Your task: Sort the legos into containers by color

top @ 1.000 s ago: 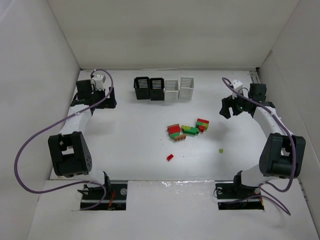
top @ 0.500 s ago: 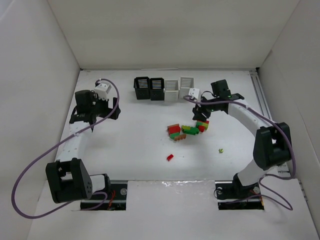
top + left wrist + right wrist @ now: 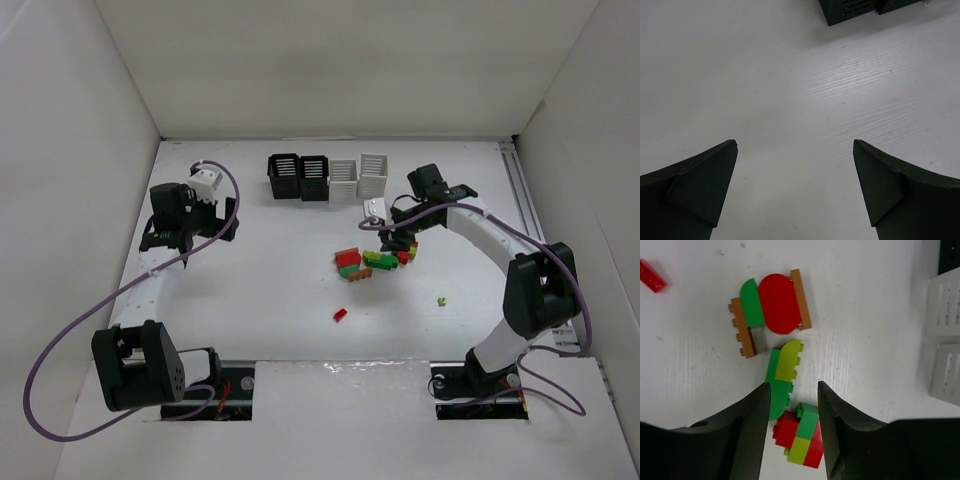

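Observation:
The legos lie in a cluster mid-table point(image 3: 375, 260). My right gripper point(image 3: 398, 238) hovers over its right end, open. In the right wrist view my gripper point(image 3: 792, 387) has its jaws either side of a red, green and yellow-green stack point(image 3: 802, 440). A green and yellow-green piece point(image 3: 782, 372) lies just beyond it, then a red oval with green and orange-brown bricks point(image 3: 772, 305). Two black baskets point(image 3: 284, 176) point(image 3: 314, 177) and two white baskets point(image 3: 343, 181) point(image 3: 374, 175) stand in a row at the back. My left gripper point(image 3: 205, 222) point(image 3: 795, 145) is open and empty over bare table.
A loose red brick point(image 3: 340, 314) point(image 3: 651, 275) and a small yellow-green brick point(image 3: 441, 300) lie apart from the cluster. White baskets point(image 3: 945, 305) edge the right wrist view. A black basket corner point(image 3: 845, 10) shows in the left wrist view. White walls enclose the table.
My right arm has swung left from the right side, over the right end of the lego cluster. My left arm has shifted slightly nearer.

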Motion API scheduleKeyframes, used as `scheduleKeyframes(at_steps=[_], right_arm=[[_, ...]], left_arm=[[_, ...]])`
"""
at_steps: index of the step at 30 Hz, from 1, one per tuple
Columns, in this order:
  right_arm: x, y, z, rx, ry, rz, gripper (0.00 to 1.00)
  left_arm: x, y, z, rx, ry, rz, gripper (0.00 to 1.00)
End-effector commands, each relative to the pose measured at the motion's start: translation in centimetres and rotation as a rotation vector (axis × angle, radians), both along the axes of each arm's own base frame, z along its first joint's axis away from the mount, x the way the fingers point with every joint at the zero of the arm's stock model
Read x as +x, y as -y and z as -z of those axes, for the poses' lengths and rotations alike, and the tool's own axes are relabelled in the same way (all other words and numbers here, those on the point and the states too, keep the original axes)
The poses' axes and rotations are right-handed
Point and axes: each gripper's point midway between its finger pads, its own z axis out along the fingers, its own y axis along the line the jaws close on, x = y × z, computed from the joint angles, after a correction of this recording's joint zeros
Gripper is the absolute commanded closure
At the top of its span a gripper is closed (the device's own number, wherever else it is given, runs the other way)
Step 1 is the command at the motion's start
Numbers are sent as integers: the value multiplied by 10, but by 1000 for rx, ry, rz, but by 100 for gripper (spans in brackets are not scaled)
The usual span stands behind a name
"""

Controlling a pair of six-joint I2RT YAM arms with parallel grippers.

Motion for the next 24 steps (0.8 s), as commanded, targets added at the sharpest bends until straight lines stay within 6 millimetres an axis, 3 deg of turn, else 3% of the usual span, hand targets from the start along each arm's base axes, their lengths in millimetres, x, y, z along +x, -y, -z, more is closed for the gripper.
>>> scheduleKeyframes(at_steps=[1,6,17,24], right_arm=[[-24,-8,-2,14,17,-121,52],[-38,-26,4,30,39,-189,52],[-62,-38,24,-16,-18,-212,53],[-57,-41,25,-38,0,-183,55]], left_arm=[[6,-1,-8,17,53,4,0],[11,-4,-2,-11,24,-40,0],[17,-9,0,-2,28,-72,0],[29,-13,2,-25,35,-114,0]])
